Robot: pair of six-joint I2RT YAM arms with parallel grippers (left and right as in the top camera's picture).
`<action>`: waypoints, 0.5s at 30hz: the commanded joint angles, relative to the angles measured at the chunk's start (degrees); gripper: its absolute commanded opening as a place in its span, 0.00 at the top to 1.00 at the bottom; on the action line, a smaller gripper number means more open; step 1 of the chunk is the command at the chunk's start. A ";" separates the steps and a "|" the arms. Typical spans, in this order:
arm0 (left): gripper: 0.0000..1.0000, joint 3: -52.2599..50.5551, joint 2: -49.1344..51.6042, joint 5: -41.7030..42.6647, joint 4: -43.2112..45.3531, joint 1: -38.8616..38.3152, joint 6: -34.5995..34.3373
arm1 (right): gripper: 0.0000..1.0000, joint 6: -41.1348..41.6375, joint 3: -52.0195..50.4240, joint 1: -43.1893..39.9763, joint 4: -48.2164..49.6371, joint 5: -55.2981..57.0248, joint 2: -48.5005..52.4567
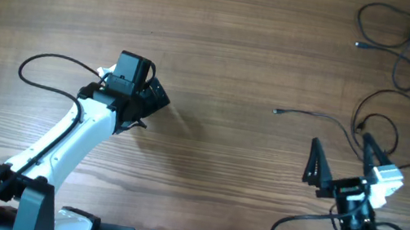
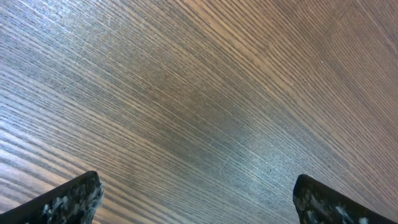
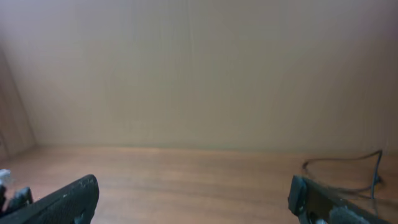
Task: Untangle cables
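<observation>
The cables (image 1: pixel 403 94) lie as thin black loose loops at the far right of the wood-grain table (image 1: pixel 240 46), near the right gripper (image 1: pixel 341 143); it and the left gripper (image 1: pixel 157 95) stand wide apart, empty; plain beige wall (image 3: pixel 199 68) behind

The table (image 1: pixel 242 38) is warm brown wood with fine grain running in pale and dark streaks. The cables (image 1: pixel 398 67) are black. The left arm (image 1: pixel 78 132) is white. The left end effector (image 2: pixel 199 198) is black, its fingers (image 2: pixel 68 202) flecked with grey. The right end effector (image 1: pixel 340 157) is black, with a white block (image 1: pixel 387 177) behind it. The wall (image 3: pixel 199 74) is plain beige.
</observation>
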 commanded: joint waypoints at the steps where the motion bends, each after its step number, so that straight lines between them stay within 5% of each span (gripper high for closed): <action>1: 0.00 -0.15 -0.42 -0.55 -0.02 0.37 0.68 | 0.00 -0.31 -5.92 0.76 4.94 3.93 -1.18; 9: 0.00 -0.15 -0.42 -0.55 -0.02 0.37 0.68 | 0.00 4.09 -10.71 0.85 2.08 17.70 -1.20; 15: 0.00 -0.15 -0.42 -0.55 -0.02 0.37 0.68 | 0.00 4.28 -10.69 0.83 2.05 16.04 -0.20</action>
